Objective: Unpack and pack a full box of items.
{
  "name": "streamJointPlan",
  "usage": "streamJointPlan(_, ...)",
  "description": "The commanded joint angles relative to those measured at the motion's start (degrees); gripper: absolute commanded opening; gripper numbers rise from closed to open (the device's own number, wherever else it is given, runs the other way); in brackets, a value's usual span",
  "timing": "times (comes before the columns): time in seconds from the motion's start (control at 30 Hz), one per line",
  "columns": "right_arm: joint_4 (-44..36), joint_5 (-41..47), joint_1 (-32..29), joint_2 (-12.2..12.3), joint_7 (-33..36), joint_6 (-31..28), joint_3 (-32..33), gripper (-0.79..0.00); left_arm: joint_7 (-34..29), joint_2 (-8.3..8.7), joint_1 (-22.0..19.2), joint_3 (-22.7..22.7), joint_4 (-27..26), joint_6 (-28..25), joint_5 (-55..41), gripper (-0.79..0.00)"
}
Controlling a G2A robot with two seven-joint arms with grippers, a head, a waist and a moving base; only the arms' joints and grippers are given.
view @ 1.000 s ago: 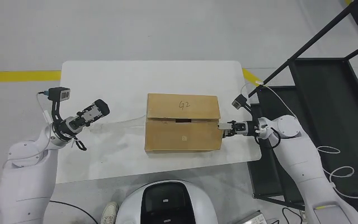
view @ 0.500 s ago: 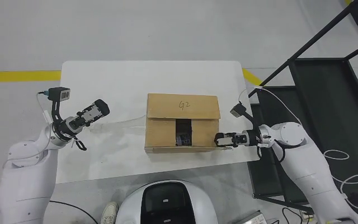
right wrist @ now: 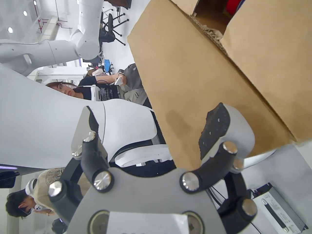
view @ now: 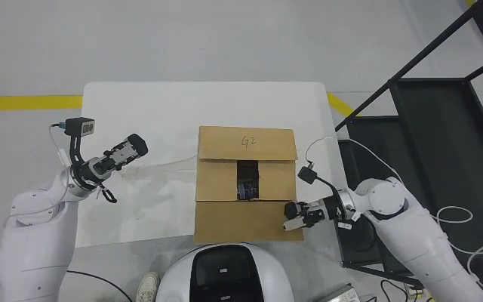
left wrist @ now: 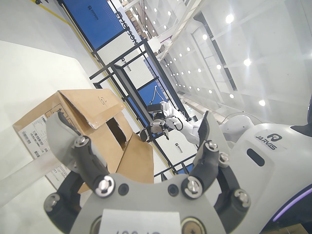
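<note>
The box [view: 245, 162] sits at the middle of the table [view: 151, 106], and the step in hand is opening it. Its near flap [view: 241, 221] is folded out toward 6 o'clock, over the table edge, while the far flap [view: 245, 142] lies shut at 12 o'clock. Between them two inner flaps leave a dark slot [view: 247, 181] where the contents show, something red [right wrist: 234, 2] among them.

The right gripper [view: 291, 217] is at the near flap's 3 o'clock corner with its jaws apart. One pad [right wrist: 214, 127] is close by the cardboard, and nothing is clamped. The left gripper [view: 138, 143] hangs at the box's 9 o'clock, well apart from it, jaws also spread.

To do this well, I judge the near flap needs creasing fully down so it cannot spring back — then the far flap wants lifting by its free edge and pushing toward 12 o'clock. The box may slide, so the left gripper could brace its 9 o'clock wall. The inner flaps' ragged edges may snag — open each outward from the slot, not against the contents
</note>
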Motion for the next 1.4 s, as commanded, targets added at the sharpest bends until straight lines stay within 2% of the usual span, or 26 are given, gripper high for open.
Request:
streamJointPlan(0.0,-0.1,-0.8,0.4,0.3,-0.1,-0.1,-1.3,0.000,0.0,0.00,0.0,0.0,0.0,0.0,0.0,0.000)
streamJointPlan(0.37,-1.6,-9.8,1.6,0.7,-0.9,-0.4,-9.6,0.000,0.0,0.00,0.0,0.0,0.0,0.0,0.0,0.000)
streamJointPlan(0.8,-3.1,-23.7,1.4,-0.3,-15.1,6.0,-13.7,0.000,0.0,0.00,0.0,0.0,0.0,0.0,0.0,0.000)
streamJointPlan(1.37,-0.3,-24.4,3.8,-1.3,-19.4,8.3,-15.5,0.000,0.0,0.00,0.0,0.0,0.0,0.0,0.0,0.000)
